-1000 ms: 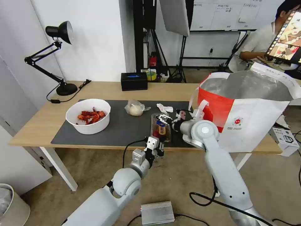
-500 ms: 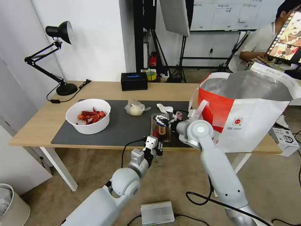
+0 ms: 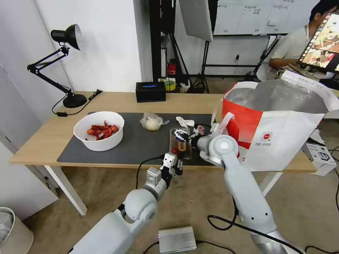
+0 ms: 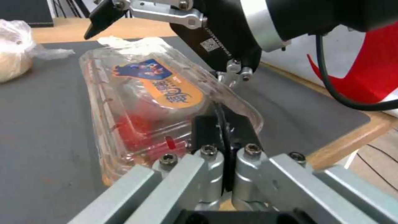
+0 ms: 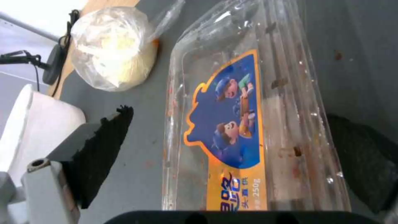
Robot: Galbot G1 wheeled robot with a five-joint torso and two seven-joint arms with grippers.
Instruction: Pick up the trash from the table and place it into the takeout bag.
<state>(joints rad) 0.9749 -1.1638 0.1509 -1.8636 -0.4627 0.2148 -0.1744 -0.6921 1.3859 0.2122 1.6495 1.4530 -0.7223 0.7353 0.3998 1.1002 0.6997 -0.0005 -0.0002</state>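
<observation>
- Progress first, judged from how things lie: no piece of trash is visibly inside the takeout bag, and all four pieces sit on the counter, so nearly the whole job is left.
- Nearest the robot, the left tool [image 3: 179, 165] sits at the counter's front edge, its fingers pressed together with the near rim of the clamshell box [image 4: 149, 102] seemingly pinched between them. How firm that hold is cannot be judged.
- The clamshell box rests flat on the dark grey mat [image 3: 134, 144], with red scraps inside and a blue-and-orange label on its lid.
- Over the box's far end hangs the right tool [image 3: 182, 134], fingers spread apart, one on each side of the box in the right wrist view. They are not closed on it.
- Just beyond lie the crumpled white tissue [image 3: 185, 122] and, a little to the left, the clear bag with a whitish lump [image 3: 152, 121], both untouched on the mat.
- Further left stands the white bowl [image 3: 99, 130] of red crayfish shells, upright and well apart from both arms.
- On the right, the takeout bag [image 3: 282, 123] stands open on the counter [image 3: 116, 102], foil lining showing, close beside the right arm.
- At the back stand a black box [image 3: 151, 91] and a black desk lamp [image 3: 65, 63], neither of them trash.
</observation>
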